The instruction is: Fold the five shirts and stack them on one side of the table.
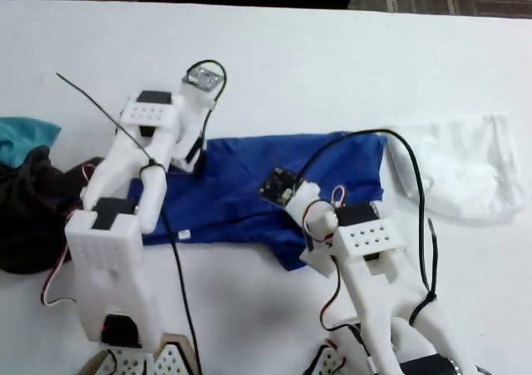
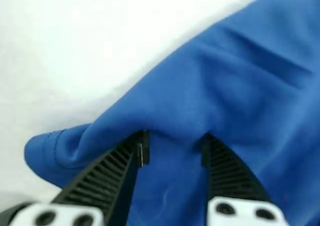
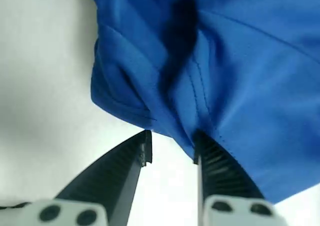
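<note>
A blue shirt (image 1: 249, 188) lies spread across the middle of the white table (image 1: 332, 51). My left gripper (image 1: 194, 153) is at the shirt's far left edge. In the left wrist view it (image 2: 172, 148) stands open, and a raised fold of the blue shirt (image 2: 225, 85) sits between and over its fingertips. My right gripper (image 1: 304, 240) is at the shirt's near edge, close to its front corner. It (image 3: 170, 146) is open too, with the hemmed edge of the blue shirt (image 3: 240, 85) between its fingers.
A white shirt (image 1: 457, 171) lies crumpled at the right. A black garment (image 1: 33, 217) and a teal one (image 1: 25, 138) are heaped at the left edge. Cables run over the blue shirt. The table's far side and front middle are bare.
</note>
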Controlling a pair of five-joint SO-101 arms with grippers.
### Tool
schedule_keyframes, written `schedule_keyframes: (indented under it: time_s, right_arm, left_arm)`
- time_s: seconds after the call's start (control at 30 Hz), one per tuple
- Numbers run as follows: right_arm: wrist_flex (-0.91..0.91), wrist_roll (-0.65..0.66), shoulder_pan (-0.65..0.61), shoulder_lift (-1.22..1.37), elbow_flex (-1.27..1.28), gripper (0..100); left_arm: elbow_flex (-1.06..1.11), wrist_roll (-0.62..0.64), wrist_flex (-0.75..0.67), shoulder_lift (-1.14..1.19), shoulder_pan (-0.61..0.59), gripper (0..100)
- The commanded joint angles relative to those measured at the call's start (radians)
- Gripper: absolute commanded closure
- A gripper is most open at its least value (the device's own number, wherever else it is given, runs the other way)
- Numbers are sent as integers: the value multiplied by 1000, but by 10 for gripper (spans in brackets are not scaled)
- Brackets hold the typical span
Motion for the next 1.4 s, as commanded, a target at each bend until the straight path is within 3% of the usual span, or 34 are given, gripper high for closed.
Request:
schedule_keyframes:
  time_s: [0.0,0.23,0.4,0.53,0.63,0.83,1.1,1.37]
  right_arm:
    - [-53,2,1,-31,26,988]
    - [87,6,-8,-48,32,978]
    - [163,132,-2,-162,29,978]
    - [185,123,-1,-295,-23,975]
    - [159,6,-5,-334,-52,965]
    - [102,-52,-8,-203,-52,801]
    - [-7,-55,-2,2,-157,801]
    - [-7,-58,-7,255,-348,801]
  left_arm:
    - [-30,61,-64,11,-9,812]
    - [-31,110,-95,9,-23,812]
    - [-31,109,-94,11,-20,812]
    - [-30,109,-94,11,-20,812]
    - [-25,109,-94,11,-20,812]
    - [-25,109,-94,11,-20,812]
    - [-27,109,-92,11,-18,812]
    - [-28,109,-92,12,-18,812]
